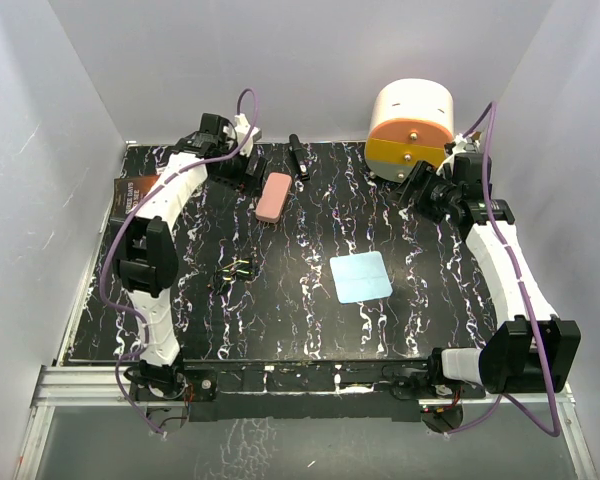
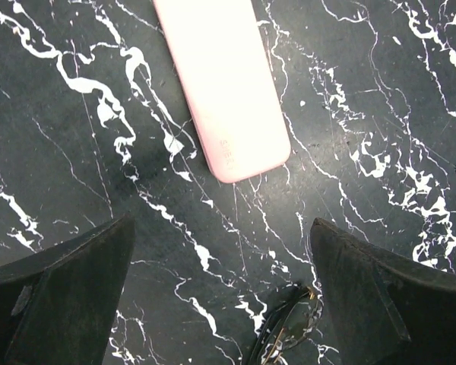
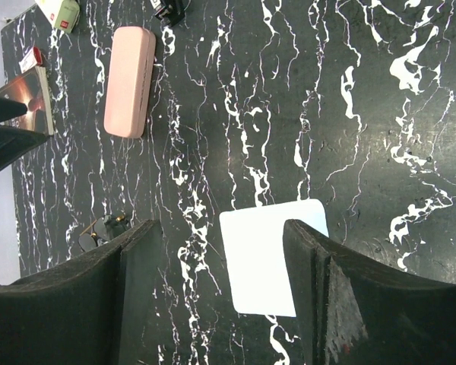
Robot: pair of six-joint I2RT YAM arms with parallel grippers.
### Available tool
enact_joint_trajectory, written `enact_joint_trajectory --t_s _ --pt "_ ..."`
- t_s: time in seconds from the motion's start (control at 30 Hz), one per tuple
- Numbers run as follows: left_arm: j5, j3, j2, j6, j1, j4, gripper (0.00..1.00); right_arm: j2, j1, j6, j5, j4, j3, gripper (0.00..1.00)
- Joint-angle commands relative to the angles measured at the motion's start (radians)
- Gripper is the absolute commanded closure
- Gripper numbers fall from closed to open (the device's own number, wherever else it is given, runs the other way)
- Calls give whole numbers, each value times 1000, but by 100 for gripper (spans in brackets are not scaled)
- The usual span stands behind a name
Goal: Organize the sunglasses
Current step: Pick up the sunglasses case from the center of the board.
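The sunglasses (image 1: 233, 271) are a small dark-framed pair lying on the black marbled table, left of centre. In the left wrist view they (image 2: 289, 328) show partly at the bottom edge; in the right wrist view they (image 3: 102, 229) peek out beside a finger. The pink case (image 1: 273, 196) lies closed at the back left, and shows in both wrist views (image 2: 224, 84) (image 3: 129, 80). The light blue cloth (image 1: 361, 276) lies flat right of centre. My left gripper (image 1: 248, 172) is open and empty above the table next to the case. My right gripper (image 1: 420, 188) is open and empty at the back right.
A white and orange cylinder (image 1: 410, 128) stands at the back right, close to my right gripper. A black marker-like object (image 1: 298, 157) lies at the back centre. A reddish booklet (image 1: 130, 193) lies at the left edge. Grey walls enclose the table.
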Motion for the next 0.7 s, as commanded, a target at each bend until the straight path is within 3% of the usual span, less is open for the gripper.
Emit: enact_joint_trajectory --t_s 0.0,0.3,0.5,0.67 --pt "1 60 -7 6 -17 25 3 -2 3 5 27 49 67 26" --pt "-121 115 108 11 -33 42 3 -33 3 -23 28 -10 116 26" --pt "-135 345 295 10 -34 -53 3 -64 3 -4 -28 -13 98 33" --pt "-95 384 338 -22 -37 -28 3 -75 3 -20 4 -30 79 33"
